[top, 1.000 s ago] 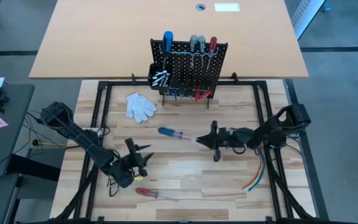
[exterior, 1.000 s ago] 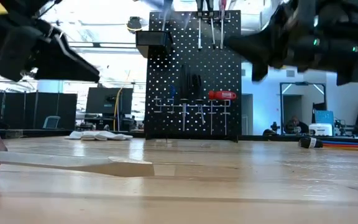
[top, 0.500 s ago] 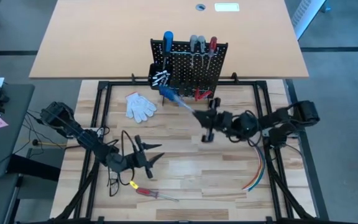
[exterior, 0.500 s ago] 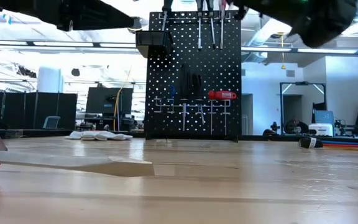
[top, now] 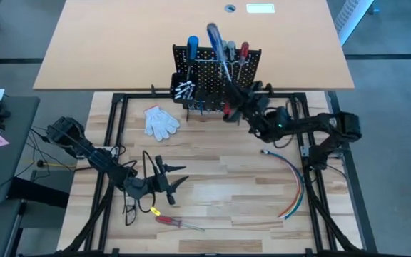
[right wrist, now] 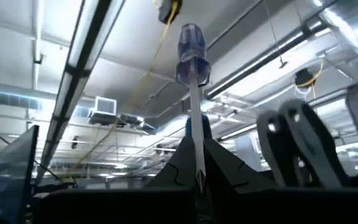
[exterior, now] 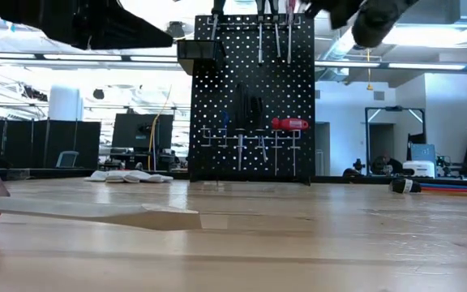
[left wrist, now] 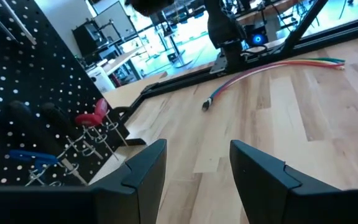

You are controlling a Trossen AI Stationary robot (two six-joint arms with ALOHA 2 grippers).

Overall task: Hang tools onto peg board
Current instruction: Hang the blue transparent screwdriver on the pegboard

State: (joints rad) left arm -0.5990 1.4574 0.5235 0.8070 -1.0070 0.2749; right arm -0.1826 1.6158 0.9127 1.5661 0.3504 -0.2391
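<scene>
The black peg board (top: 216, 75) stands upright at the table's far side. Screwdrivers (top: 223, 48) stand in its top and red-handled pliers (exterior: 289, 124) hang lower down. My right gripper (top: 232, 106) is raised just in front of the board, shut on a blue-handled screwdriver (top: 213, 34) that points up. A red-handled screwdriver (top: 177, 223) lies flat on the table near the front edge. My left gripper (top: 178, 178) hovers open behind it, pointing toward the table's right, with nothing between its fingers (left wrist: 148, 177). My right gripper pinches the blue screwdriver's bare metal shaft (right wrist: 196, 155) between its two fingers, toward the tip end. The fingers slant upward toward the peg board and the shaft runs on out past them. The screwdriver is lifted clear, its blue handle (right wrist: 190, 53) uppermost.
A white glove (top: 161, 121) lies left of the peg board's foot. A bundle of coloured cables (top: 291, 187) curves along the table's right side. A black bin (top: 184, 87) with silver bits hangs on the board's left. Bare wood lies between the two grippers.
My right gripper has lifted the blue screwdriver off the table's middle, carried it toward the far edge up to the peg board, and tipped it so the handle now points up. My left gripper has risen a little and turned level, pointing to the table's right.
</scene>
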